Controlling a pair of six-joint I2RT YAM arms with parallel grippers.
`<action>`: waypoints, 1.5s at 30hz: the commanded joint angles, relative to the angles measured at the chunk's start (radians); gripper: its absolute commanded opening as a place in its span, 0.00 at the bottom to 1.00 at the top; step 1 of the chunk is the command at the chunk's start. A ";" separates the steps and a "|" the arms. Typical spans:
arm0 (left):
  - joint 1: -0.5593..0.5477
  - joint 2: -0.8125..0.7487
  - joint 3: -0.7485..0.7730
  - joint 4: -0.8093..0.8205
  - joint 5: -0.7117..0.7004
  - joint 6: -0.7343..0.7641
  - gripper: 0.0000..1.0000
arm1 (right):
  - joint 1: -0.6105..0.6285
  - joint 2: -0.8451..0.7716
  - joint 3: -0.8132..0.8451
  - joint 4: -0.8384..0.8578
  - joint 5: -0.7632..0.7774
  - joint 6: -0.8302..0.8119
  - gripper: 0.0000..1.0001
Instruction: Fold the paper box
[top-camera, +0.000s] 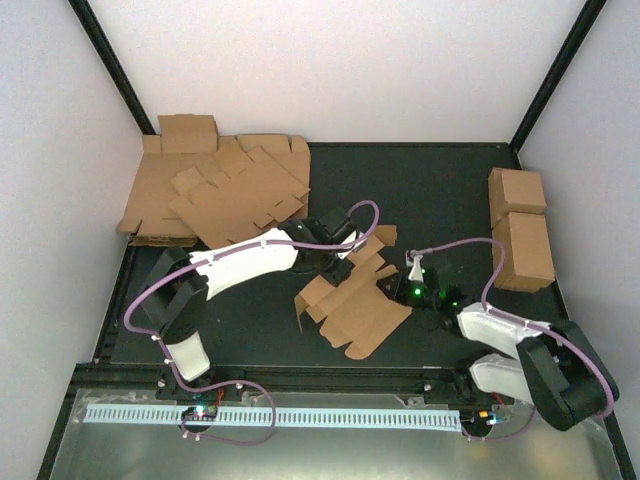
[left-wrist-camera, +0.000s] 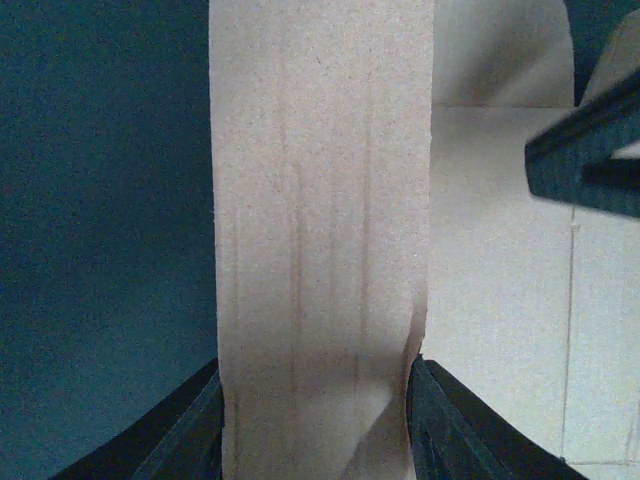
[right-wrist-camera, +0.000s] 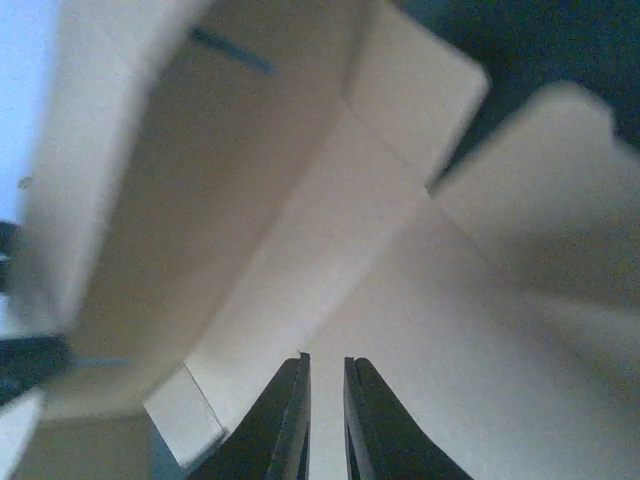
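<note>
Diagonally, the paper box (top-camera: 365, 315) runs near-left to far-right, left end effector (left-wrist-camera: 315, 372) clamping its flap, right end effector (right-wrist-camera: 327, 362) nearly closed.

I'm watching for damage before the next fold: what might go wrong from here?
The left gripper clamps a flap of the paper box, already buckled beside one finger; pulling may tear it. The right gripper, nearly closed over a panel, may slip off or dent it.
</note>
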 joint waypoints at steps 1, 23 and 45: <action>-0.011 0.002 -0.011 0.003 -0.020 -0.021 0.47 | -0.018 -0.056 0.094 -0.166 0.094 -0.110 0.14; -0.024 -0.051 -0.034 0.016 -0.031 -0.031 0.47 | -0.228 0.392 0.364 -0.095 -0.073 -0.238 0.02; -0.043 -0.065 -0.043 0.035 -0.035 -0.070 0.47 | -0.182 0.360 0.238 0.034 -0.262 -0.159 0.02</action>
